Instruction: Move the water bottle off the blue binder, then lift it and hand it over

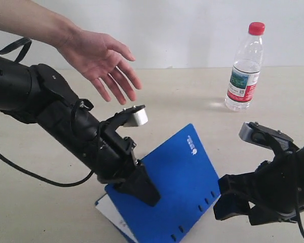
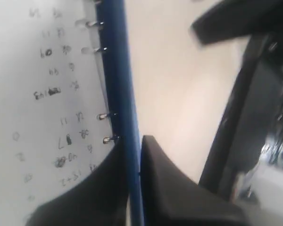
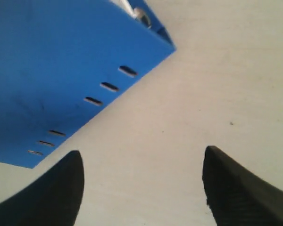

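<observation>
The blue binder (image 1: 182,172), judged light but floppy, is pinched at its cover edge by the left gripper (image 2: 133,155); the right gripper (image 3: 142,153) is spread, empty, beside the binder

Blurry, perhaps numeric, blue binder (image 2: 124,94) handwriting (image 2: 52,92)

One bottle (image 1: 245,68), one binder (image 1: 182,177), two grippers (image 1: 146,191) (image 1: 234,203), one hand (image 1: 102,58).
</observation>
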{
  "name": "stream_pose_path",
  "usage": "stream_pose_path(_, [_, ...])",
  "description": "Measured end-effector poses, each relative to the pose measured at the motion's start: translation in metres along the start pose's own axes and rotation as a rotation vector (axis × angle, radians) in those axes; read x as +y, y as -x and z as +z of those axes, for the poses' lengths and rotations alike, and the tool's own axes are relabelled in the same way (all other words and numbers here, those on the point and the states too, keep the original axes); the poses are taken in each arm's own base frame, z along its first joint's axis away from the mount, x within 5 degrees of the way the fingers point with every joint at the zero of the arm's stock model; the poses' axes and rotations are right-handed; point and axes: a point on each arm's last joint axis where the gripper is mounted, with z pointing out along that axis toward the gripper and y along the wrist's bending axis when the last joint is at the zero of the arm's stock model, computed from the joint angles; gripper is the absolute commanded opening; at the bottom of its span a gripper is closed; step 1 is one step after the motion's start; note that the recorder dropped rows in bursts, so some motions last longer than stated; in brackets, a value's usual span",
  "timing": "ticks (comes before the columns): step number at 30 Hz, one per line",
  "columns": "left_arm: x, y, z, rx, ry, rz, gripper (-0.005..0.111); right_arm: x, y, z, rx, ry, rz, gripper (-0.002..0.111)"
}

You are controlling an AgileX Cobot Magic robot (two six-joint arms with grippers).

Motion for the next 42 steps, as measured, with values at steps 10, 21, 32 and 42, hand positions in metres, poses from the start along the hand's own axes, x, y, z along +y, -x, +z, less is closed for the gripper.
stream_pose_path(10, [-0.004, 0.033, -0.005, -0.372, -0.082, -0.136, 0.004, 0.001, 0.012, -0.007, -0.103, -0.029, -0.023, 0.063])
stream_pose_path(21, [-0.003, 0.038, -0.007, -0.427, -0.078, -0.131, 0.004, 0.001, 0.023, -0.017, -0.214, -0.077, -0.015, 0.063])
stream_pose_path(32, [-0.005, 0.038, -0.007, -0.411, -0.082, -0.098, 0.004, -0.036, 0.031, -0.061, -0.392, -0.145, 0.184, 0.054])
stream_pose_path(42, [-0.007, 0.037, -0.007, -0.401, -0.106, -0.088, 0.004, -0.1, 0.02, -0.074, -0.438, -0.077, 0.597, 0.01])
